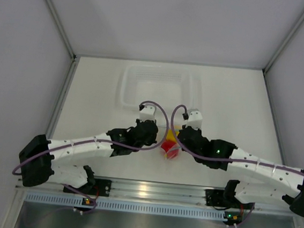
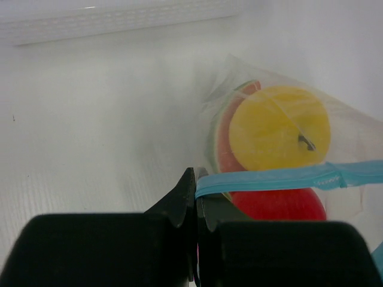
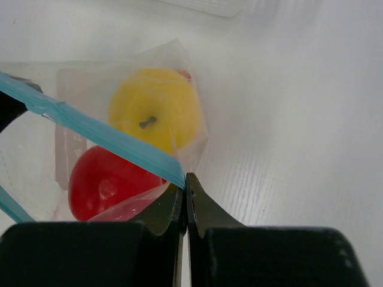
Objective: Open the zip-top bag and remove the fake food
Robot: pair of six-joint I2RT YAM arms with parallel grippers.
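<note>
Left wrist: zip-top bag (image 2: pixel 358 139) holds yellow fruit (image 2: pixel 278 128) and red fruit (image 2: pixel 278 204)

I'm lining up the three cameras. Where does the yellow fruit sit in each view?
Top external: yellow fruit at centre, mostly hidden, above the red fruit.
Left wrist: yellow fruit right of centre.
Right wrist: yellow fruit upper middle, slightly left.
Shared landmark: the red fruit beside it.

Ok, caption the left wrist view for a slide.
Left gripper pinching blue zip strip of clear plastic bag holding round yellow fruit and round red fruit.
</note>
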